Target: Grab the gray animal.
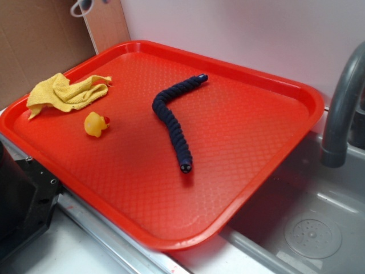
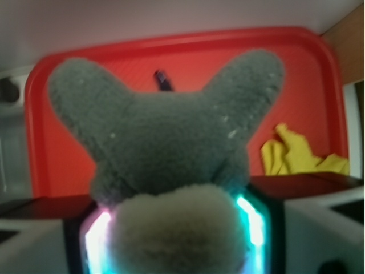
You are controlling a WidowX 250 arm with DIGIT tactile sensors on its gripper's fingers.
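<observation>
Presently, the wrist view shows the gray plush animal with two ears [image 2: 165, 142] clamped in the pincer [image 2: 177, 228], raised above the red plastic tray [image 1: 285, 108]. On the tray lie a dark blue braided snake [image 1: 171, 117], a yellow rubber duck [image 1: 95, 124] and a yellow cloth [image 1: 65, 92].

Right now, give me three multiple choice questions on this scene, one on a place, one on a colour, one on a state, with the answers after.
1. Where is the small yellow rubber duck?
A. in the sink
B. on the red plastic tray
C. on the faucet

2. What colour is the long braided rope snake?
A. dark blue
B. white
C. green

3. What state is the gripper in?
A. open, empty
B. shut on the gray plush animal
C. shut on the yellow cloth

Answers: B, the duck sits on the tray near the cloth; A, its braid is navy; B, the wrist view shows the plush filling the jaws.
</observation>
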